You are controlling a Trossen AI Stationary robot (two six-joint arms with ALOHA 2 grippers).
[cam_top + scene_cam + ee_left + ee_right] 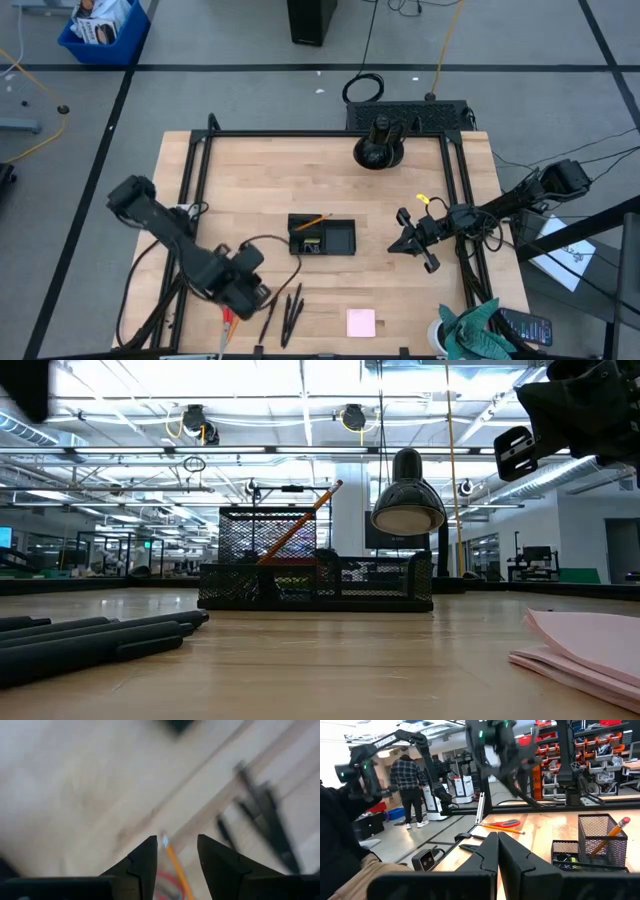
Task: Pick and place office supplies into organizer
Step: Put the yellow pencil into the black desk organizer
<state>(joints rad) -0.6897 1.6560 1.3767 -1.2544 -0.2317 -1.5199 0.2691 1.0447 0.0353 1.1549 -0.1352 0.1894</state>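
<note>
The black mesh organizer (pixel 323 236) stands mid-table with an orange pencil (pixel 313 220) leaning in its tall compartment; it also shows in the low view (pixel 315 575). Red-handled scissors (pixel 228 319) and another orange pencil (pixel 176 866) lie near the front left edge. Black pens (pixel 287 311) lie beside them, and a pink sticky-note pad (pixel 361 322) farther right. My left gripper (pixel 255 292) hovers open over the pencil and scissors, its fingers (pixel 144 862) on either side of the pencil in the left wrist view. My right gripper (pixel 408 243) is shut and empty, right of the organizer.
A round black lamp stand (pixel 378 151) is at the table's far edge. A teal potted plant stands at the front right corner. A black frame rail (pixel 195 170) runs along the table's sides. A person (pixel 412 785) stands in the room beyond.
</note>
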